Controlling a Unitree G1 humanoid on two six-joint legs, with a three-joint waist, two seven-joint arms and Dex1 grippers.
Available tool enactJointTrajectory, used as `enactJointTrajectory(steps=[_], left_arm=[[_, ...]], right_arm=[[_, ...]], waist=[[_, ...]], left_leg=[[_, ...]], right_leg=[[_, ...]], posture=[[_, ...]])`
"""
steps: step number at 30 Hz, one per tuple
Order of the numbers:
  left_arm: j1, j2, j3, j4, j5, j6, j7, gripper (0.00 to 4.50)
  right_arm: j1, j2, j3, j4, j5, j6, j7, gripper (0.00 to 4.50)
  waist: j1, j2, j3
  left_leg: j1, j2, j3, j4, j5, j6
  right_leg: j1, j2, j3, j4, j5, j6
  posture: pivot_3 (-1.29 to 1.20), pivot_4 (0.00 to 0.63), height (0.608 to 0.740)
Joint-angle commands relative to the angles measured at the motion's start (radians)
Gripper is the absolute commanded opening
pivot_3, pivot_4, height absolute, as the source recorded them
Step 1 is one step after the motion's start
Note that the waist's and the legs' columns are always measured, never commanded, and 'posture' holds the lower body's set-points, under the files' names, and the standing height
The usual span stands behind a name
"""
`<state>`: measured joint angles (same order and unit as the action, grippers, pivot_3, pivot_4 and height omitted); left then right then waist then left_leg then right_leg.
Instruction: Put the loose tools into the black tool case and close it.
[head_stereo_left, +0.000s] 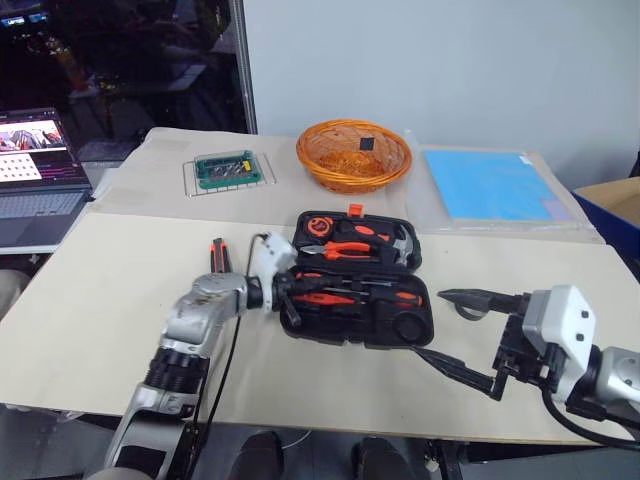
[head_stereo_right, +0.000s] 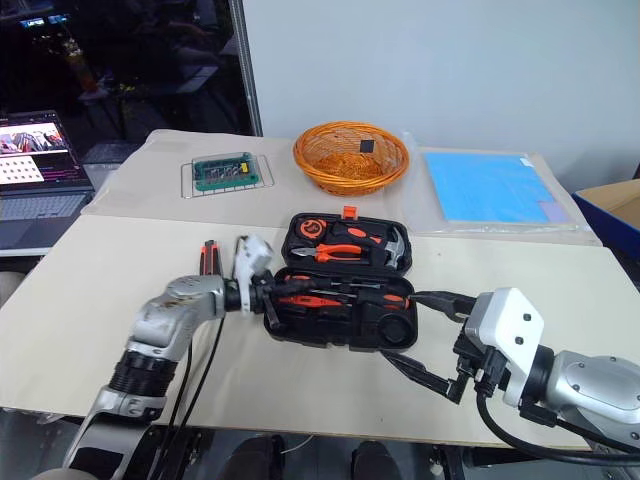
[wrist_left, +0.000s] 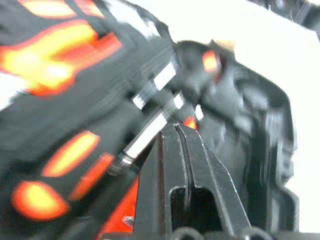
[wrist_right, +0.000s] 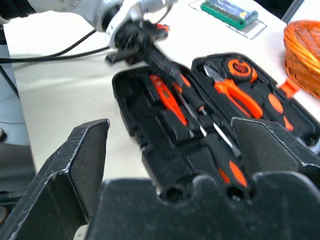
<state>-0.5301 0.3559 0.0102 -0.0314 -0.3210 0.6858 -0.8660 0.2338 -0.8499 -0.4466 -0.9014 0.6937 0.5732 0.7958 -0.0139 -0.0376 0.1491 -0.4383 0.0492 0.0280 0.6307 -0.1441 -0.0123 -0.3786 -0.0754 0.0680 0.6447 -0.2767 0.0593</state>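
Observation:
The black tool case lies open in the middle of the table, its lid half away from me. Pliers, a hammer and a tape measure fill the lid half; orange-and-black screwdrivers lie in the near half. My left gripper reaches in over the case's left end, its fingers shut together above the screwdriver shafts, with nothing seen between them. A slim orange-and-black tool lies on the table just left of that wrist. My right gripper hovers wide open and holding nothing, off the case's right end.
An orange wicker basket stands behind the case. A green part on a wire tray lies at the back left, a blue sheet at the back right. A laptop sits off the table's left side, a blue box off its right.

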Motion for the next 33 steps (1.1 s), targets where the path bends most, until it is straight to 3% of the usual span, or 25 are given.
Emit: enactJointTrajectory(steps=[1,6,9,13,18,21,25,26,29,33], left_arm=[[0.054,0.018,0.139,-0.177,0.017,0.053,0.21,1.45],[0.157,-0.011,0.194,-0.326,0.167,0.158,0.53,3.19],[0.179,-0.062,0.162,-0.333,0.234,0.239,0.666,4.28],[0.157,-0.141,0.161,-0.265,0.281,0.278,0.795,4.28],[0.15,-0.215,0.132,-0.169,0.27,0.303,0.831,4.28],[0.159,-0.221,0.123,-0.132,0.282,0.256,0.838,3.67],[0.177,-0.216,0.107,-0.137,0.278,0.196,0.823,2.18],[0.184,-0.215,0.116,-0.15,0.258,0.179,0.802,1.85],[0.201,-0.167,0.114,-0.192,0.208,0.085,0.689,1.79],[0.193,0.018,0.031,-0.242,0.068,-0.134,0.256,1.79]], right_arm=[[-0.056,-0.002,-0.001,0.017,0.089,0.01,-0.005,4.5],[-0.171,-0.027,0.05,0.098,0.097,-0.001,0.013,4.5],[-0.219,-0.05,0.078,0.14,0.079,-0.021,0.055,4.5],[-0.245,-0.071,0.082,0.171,0.074,-0.036,0.1,4.5],[-0.257,-0.089,0.073,0.175,0.077,-0.03,0.124,4.5],[-0.253,-0.098,0.054,0.173,0.082,-0.023,0.132,4.5],[-0.237,-0.103,0.034,0.163,0.083,-0.016,0.131,4.5],[-0.23,-0.1,0.03,0.158,0.081,-0.016,0.128,4.5],[-0.213,-0.09,0.024,0.145,0.08,-0.018,0.114,4.5],[-0.159,-0.064,-0.004,0.119,0.075,-0.029,0.093,4.5]], waist=[[0.0,0.0,0.0],[0.003,-0.003,0.002],[0.016,-0.005,0.002],[0.025,-0.006,0.003],[0.025,-0.006,0.003],[0.027,-0.006,0.003],[0.026,-0.006,0.003],[0.026,-0.006,0.003],[0.025,-0.006,0.003],[0.026,-0.007,0.003]], left_leg=[[-0.001,0.0,0.0,0.0,0.0,0.0],[-0.006,-0.001,0.0,-0.002,0.0,0.0],[-0.006,-0.002,0.0,-0.001,0.0,0.0],[-0.007,-0.002,0.0,0.001,0.0,0.0],[-0.008,-0.002,0.001,-0.001,0.0,0.0],[-0.007,-0.002,0.0,-0.002,0.0,0.0],[-0.007,-0.002,0.0,-0.001,0.0,0.0],[-0.007,-0.002,0.0,-0.001,0.0,0.0],[-0.007,-0.002,0.001,-0.002,0.0,0.0],[-0.009,-0.002,0.001,-0.003,-0.001,-0.001]], right_leg=[[-0.001,0.0,0.0,0.0,0.001,0.0],[-0.008,0.0,0.002,0.0,0.002,-0.002],[-0.007,0.0,0.001,0.001,0.002,-0.002],[-0.007,-0.001,0.001,0.0,0.002,-0.001],[-0.008,0.0,0.001,-0.001,0.003,-0.003],[-0.008,0.0,0.001,0.0,0.003,-0.003],[-0.008,0.0,0.001,0.0,0.003,-0.003],[-0.008,-0.001,0.001,0.0,0.003,-0.003],[-0.008,-0.001,0.001,0.0,0.003,-0.003],[-0.01,0.0,0.0,-0.001,0.002,-0.006]], posture=[[0.0,0.15,0.74],[0.0,0.15,0.74],[0.0,0.15,0.74],[0.0,0.15,0.74],[0.0,0.15,0.74],[0.0,0.15,0.74],[0.0,0.15,0.74],[0.0,0.15,0.74],[0.0,0.15,0.74],[0.0,0.15,0.74]])
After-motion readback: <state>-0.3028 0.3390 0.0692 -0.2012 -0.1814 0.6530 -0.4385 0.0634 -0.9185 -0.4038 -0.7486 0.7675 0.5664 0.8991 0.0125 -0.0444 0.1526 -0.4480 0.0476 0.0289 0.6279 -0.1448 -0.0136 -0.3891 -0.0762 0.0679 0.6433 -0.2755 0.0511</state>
